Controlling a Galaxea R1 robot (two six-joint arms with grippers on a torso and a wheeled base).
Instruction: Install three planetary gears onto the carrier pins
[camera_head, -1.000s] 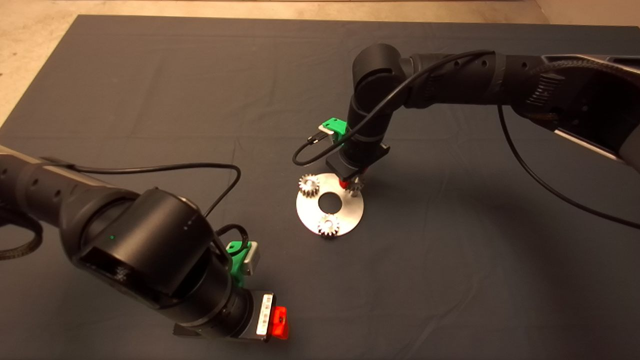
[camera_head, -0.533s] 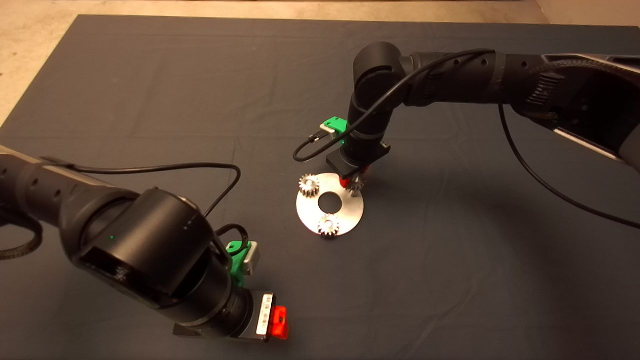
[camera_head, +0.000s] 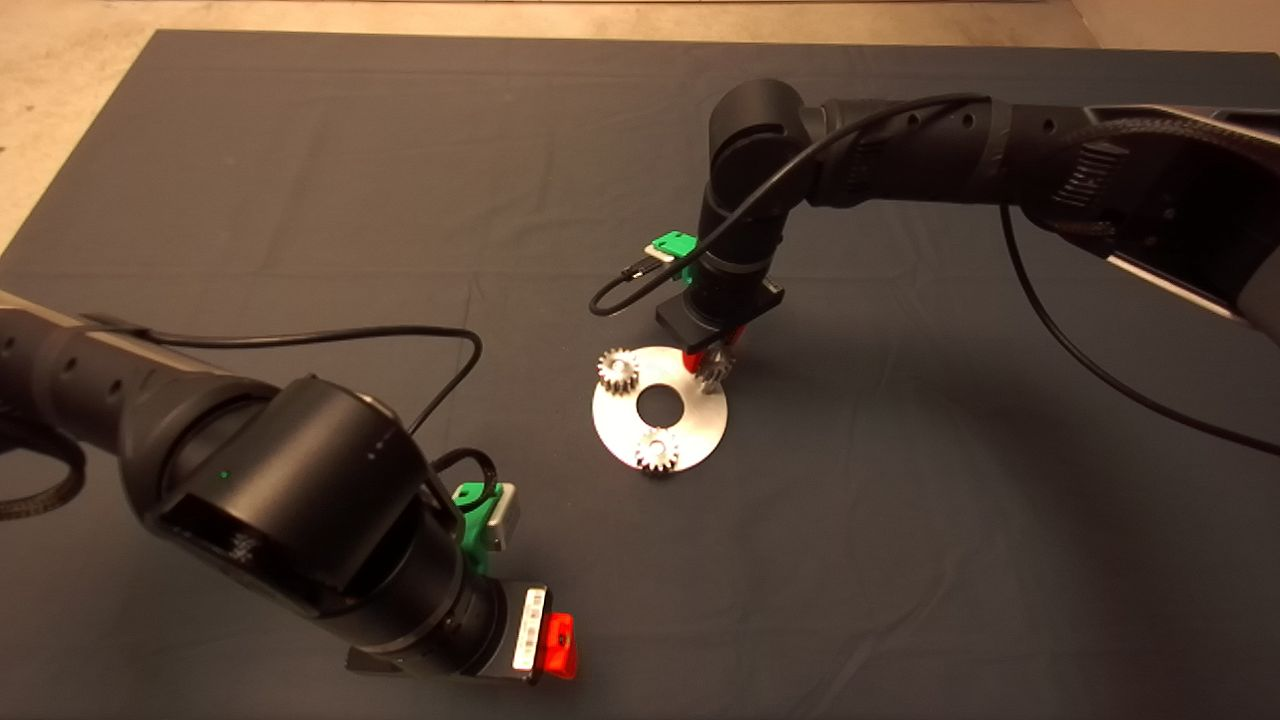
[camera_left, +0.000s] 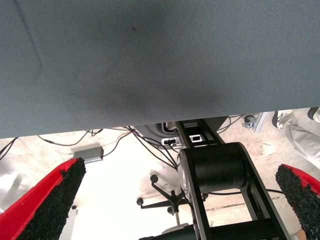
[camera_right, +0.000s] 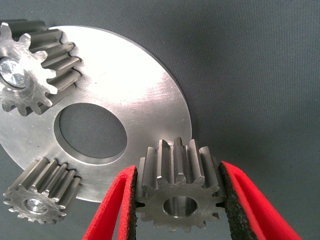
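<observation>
The round silver disc (camera_head: 690, 425) (camera_right: 135, 95) lies mid-mat. Two planetary gears (camera_head: 618, 370) (camera_head: 657, 450) sit on it over carrier pins; in the right wrist view these gears (camera_right: 30, 70) (camera_right: 42, 197) show bright pin ends in their centre holes. My right gripper (camera_head: 706, 364) (camera_right: 179, 210) is shut on the third gear (camera_head: 712, 374) (camera_right: 179, 197), held at the disc's right rim, its hole showing no pin. The third pin is hidden. My left gripper (camera_head: 560, 645) (camera_left: 182, 172) waits open at the lower left.
The dark mat (camera_head: 300, 180) covers the table, with bare floor beyond its far and left edges. A black cable (camera_head: 620, 300) loops off the right wrist just above the disc. The left wrist view shows the mat's edge, floor cables and a chair base.
The right wrist has barely moved while still gripping the third gear at the disc's rim. The left arm and the two seated gears have not moved.
</observation>
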